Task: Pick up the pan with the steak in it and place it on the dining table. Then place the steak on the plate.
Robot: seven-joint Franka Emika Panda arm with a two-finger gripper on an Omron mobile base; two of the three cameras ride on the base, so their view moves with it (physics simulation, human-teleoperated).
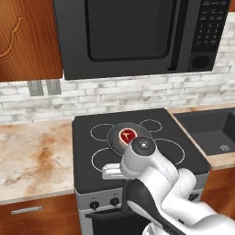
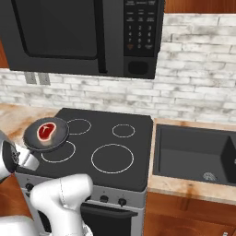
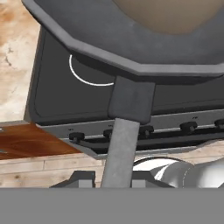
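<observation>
Handle first: the pan's long straight handle [image 3: 124, 140] runs right up the middle of the hand view, and the claw [image 3: 113, 178] sits at its near end with both dark tips pressed in narrow on either side of it. That is a grip on the handle, and sensibly so, since the handle is the one part that lets the arm carry the pan level without touching the food.

Over the stove [image 1: 137, 137], the pan [image 1: 126, 136] appears lifted off the glass top; in the hand view its underside hangs well above the burner ring [image 3: 87, 74], tilted only slightly. The steak [image 2: 45, 131] lies flat in the middle of the pan, red with its pale rim, so nothing has slid toward the edge.

Beside the stove, the marbled bench [image 1: 32, 156] is on one side and the dark sink [image 2: 193, 156] on the other. Above the stove hangs the black microwave [image 1: 137, 34].

My read: the pickup is done and the carry to the dining table lies ahead. A far-end hold gives the pan leverage to droop, so slow, level travel looks wise.
</observation>
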